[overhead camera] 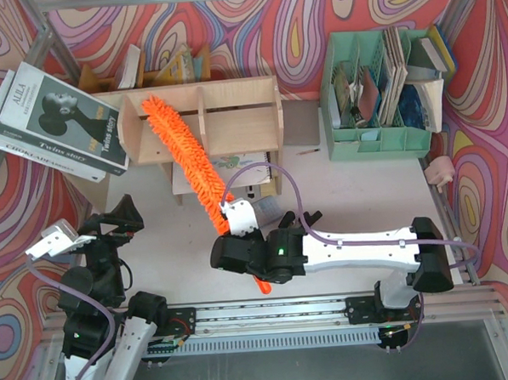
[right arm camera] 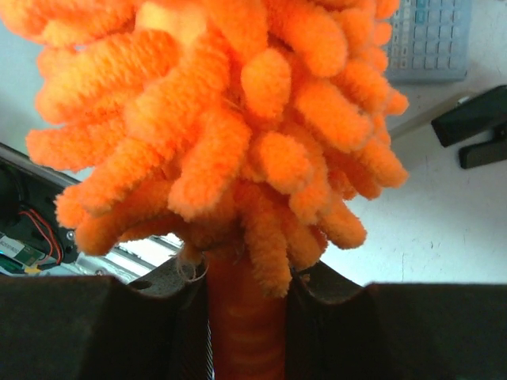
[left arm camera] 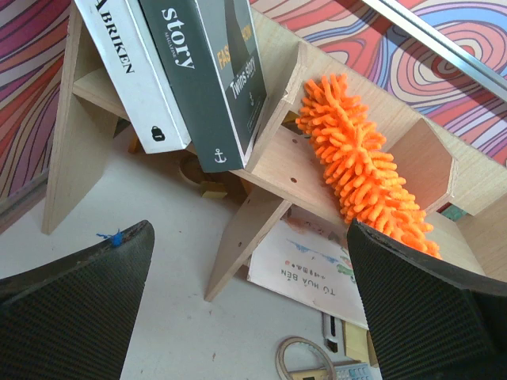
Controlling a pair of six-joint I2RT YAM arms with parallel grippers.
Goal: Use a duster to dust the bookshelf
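Observation:
The plywood bookshelf (overhead camera: pixel 233 114) stands at the back centre and also shows in the left wrist view (left arm camera: pixel 281 162). The orange fluffy duster (overhead camera: pixel 184 151) lies slanted across the shelf's left part, its tip near the shelf's top left. It also shows in the left wrist view (left arm camera: pixel 360 170). My right gripper (overhead camera: pixel 242 242) is shut on the duster's handle just below the fluff (right arm camera: pixel 222 119), and the handle end sticks out behind it. In the right wrist view the gripper (right arm camera: pixel 245 324) clamps the handle. My left gripper (overhead camera: pixel 119 221) is open and empty, left of the shelf's front (left arm camera: pixel 249 317).
Large books (overhead camera: pixel 54 119) lean on the shelf's left end. A mint-green organiser (overhead camera: pixel 379 141) with books stands back right. A booklet (overhead camera: pixel 253 175) and small items lie under the shelf's front. A calculator (right arm camera: pixel 428 36) and black clip (right arm camera: pixel 475 131) lie near the right gripper.

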